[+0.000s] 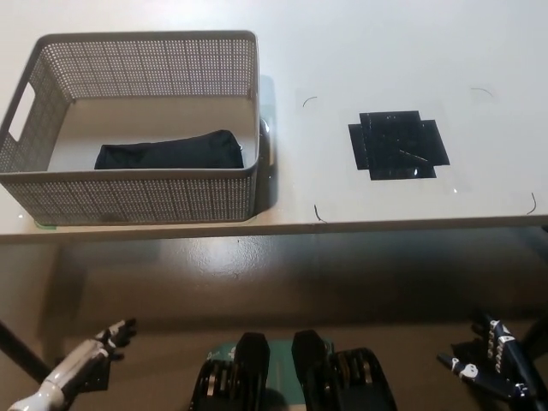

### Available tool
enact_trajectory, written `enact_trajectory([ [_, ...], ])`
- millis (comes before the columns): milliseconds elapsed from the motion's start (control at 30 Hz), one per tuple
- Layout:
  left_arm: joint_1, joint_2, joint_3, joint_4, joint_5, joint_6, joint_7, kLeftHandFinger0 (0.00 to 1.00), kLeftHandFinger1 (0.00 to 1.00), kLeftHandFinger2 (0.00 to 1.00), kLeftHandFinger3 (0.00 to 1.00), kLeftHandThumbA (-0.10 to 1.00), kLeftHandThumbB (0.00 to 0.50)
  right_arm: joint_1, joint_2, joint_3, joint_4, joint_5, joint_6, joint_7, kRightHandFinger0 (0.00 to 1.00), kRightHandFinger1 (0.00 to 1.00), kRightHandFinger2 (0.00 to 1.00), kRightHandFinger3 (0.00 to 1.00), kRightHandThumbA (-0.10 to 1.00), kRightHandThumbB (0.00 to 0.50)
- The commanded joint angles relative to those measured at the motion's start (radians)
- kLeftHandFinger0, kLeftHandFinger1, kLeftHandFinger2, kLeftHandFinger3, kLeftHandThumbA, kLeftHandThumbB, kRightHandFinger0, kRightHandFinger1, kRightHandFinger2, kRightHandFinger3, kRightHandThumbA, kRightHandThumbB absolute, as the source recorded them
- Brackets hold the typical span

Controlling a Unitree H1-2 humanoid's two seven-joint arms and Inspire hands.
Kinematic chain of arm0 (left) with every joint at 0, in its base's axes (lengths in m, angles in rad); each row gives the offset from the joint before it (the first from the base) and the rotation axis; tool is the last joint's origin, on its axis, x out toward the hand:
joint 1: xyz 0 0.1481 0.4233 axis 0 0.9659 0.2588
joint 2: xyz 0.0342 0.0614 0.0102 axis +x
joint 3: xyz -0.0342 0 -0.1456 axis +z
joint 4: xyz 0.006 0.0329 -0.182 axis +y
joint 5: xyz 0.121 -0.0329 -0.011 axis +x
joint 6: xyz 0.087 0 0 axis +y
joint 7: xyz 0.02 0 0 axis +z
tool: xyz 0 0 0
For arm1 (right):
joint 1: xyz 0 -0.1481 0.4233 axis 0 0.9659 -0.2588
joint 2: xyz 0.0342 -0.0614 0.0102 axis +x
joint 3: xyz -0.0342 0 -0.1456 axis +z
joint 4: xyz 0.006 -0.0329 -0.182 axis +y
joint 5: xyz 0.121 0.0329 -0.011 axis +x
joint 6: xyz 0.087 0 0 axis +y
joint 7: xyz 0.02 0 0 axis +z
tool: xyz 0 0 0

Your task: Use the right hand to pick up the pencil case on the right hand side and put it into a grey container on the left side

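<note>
The black pencil case (169, 152) lies flat inside the grey mesh container (137, 199) on the left of the white table. My black right hand (490, 366) hangs below the table edge at the lower right, fingers spread and holding nothing. My white left hand (96, 349) rests low at the lower left, fingers apart and empty. Both hands are well away from the container.
A black taped square (397, 144) marks the table right of the container. Thin corner marks outline a zone around it. The table's front edge (342, 226) runs across the middle of the view, with brown floor below.
</note>
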State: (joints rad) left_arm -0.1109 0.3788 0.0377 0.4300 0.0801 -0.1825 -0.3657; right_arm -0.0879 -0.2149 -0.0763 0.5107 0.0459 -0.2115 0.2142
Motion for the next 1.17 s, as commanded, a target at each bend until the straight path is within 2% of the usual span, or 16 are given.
enact_trajectory([
  [0,-0.039,-0.030,0.067,-0.013,-0.080,-0.058,0.084,1.00,1.00,1.00,1.00,1.00,0.256,-0.061,-0.022,0.006,0.041,0.060,-0.124,0.076,1.00,1.00,1.00,1.00,1.00,0.232],
  [200,-0.045,-0.063,0.125,-0.005,-0.099,-0.108,0.111,1.00,1.00,1.00,1.00,1.00,0.294,-0.064,-0.021,0.019,0.058,0.056,-0.124,0.087,1.00,1.00,1.00,1.00,1.00,0.245],
  [300,-0.034,-0.062,0.143,-0.025,-0.110,-0.092,0.118,1.00,1.00,1.00,1.00,1.00,0.310,-0.053,-0.011,0.020,0.048,0.063,-0.116,0.087,1.00,1.00,1.00,1.00,1.00,0.254],
  [467,-0.031,-0.049,0.156,-0.094,-0.126,-0.049,0.103,1.00,1.00,1.00,1.00,1.00,0.263,-0.047,-0.003,0.024,0.050,0.064,-0.118,0.089,1.00,1.00,1.00,1.00,1.00,0.234],
  [567,-0.029,-0.062,0.143,-0.117,-0.140,-0.012,0.086,1.00,1.00,1.00,1.00,1.00,0.301,-0.043,0.000,0.023,0.037,0.067,-0.115,0.087,1.00,1.00,1.00,1.00,1.00,0.227],
  [633,-0.030,-0.061,0.123,-0.107,-0.152,-0.018,0.059,1.00,1.00,1.00,1.00,1.00,0.308,-0.044,-0.002,0.022,0.042,0.068,-0.125,0.087,1.00,1.00,1.00,1.00,1.00,0.222],
  [700,-0.009,-0.064,0.101,-0.121,-0.173,0.020,0.028,1.00,1.00,1.00,1.00,1.00,0.275,-0.043,-0.007,0.020,0.039,0.075,-0.123,0.092,1.00,1.00,1.00,1.00,1.00,0.221],
  [767,0.012,-0.065,0.093,-0.135,-0.189,0.065,0.019,1.00,1.00,1.00,1.00,1.00,0.202,-0.047,-0.012,0.023,0.038,0.070,-0.122,0.090,1.00,1.00,1.00,1.00,1.00,0.226],
  [867,0.041,-0.066,0.092,-0.143,-0.200,0.120,0.033,1.00,1.00,1.00,1.00,1.00,0.205,-0.052,-0.018,0.023,0.029,0.071,-0.113,0.092,1.00,1.00,1.00,1.00,1.00,0.228],
  [933,0.042,-0.064,0.090,-0.136,-0.206,0.124,0.032,1.00,1.00,1.00,1.00,1.00,0.217,-0.053,-0.019,0.021,0.029,0.075,-0.110,0.094,1.00,1.00,1.00,1.00,1.00,0.241],
  [967,0.045,-0.062,0.088,-0.139,-0.206,0.126,0.032,1.00,1.00,1.00,1.00,1.00,0.207,-0.053,-0.018,0.022,0.030,0.072,-0.110,0.091,1.00,1.00,1.00,1.00,1.00,0.248],
  [1067,0.039,-0.071,0.090,-0.129,-0.219,0.119,0.035,1.00,1.00,1.00,1.00,1.00,0.257,-0.059,-0.016,0.023,0.026,0.076,-0.107,0.095,1.00,1.00,1.00,1.00,1.00,0.250],
  [1133,0.035,-0.071,0.090,-0.130,-0.224,0.116,0.031,1.00,1.00,1.00,1.00,1.00,0.265,-0.062,-0.015,0.023,0.026,0.072,-0.107,0.091,1.00,1.00,1.00,1.00,1.00,0.253],
])
